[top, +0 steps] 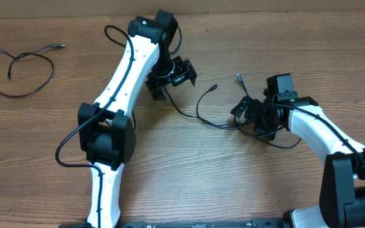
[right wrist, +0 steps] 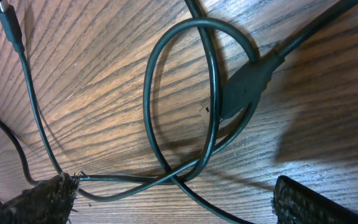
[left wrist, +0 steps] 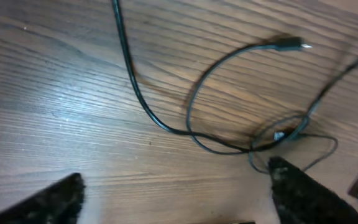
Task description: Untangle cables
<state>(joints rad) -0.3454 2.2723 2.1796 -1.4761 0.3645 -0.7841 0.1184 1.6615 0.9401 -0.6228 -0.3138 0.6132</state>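
Two thin black cables (top: 203, 113) lie crossed in a small knot (left wrist: 279, 134) at mid-table, one silvery plug tip (left wrist: 294, 45) pointing away. A third cable (top: 16, 71) lies apart in a loose loop at the far left. My left gripper (top: 170, 81) hovers open over bare wood beside one cable's long run (left wrist: 135, 93), its jaws (left wrist: 179, 200) with nothing between them. My right gripper (top: 253, 121) stands open low over the knot. In the right wrist view a cable loop (right wrist: 180, 93) with a plug body (right wrist: 247, 87) crosses between its open fingers (right wrist: 176, 202).
The wooden table (top: 233, 183) runs out on all sides. The left arm (top: 116, 95) with its own thicker cable reaches diagonally across the middle. The right arm (top: 334, 142) comes in from the lower right. A loose plug end (top: 238, 78) lies just behind the right gripper.
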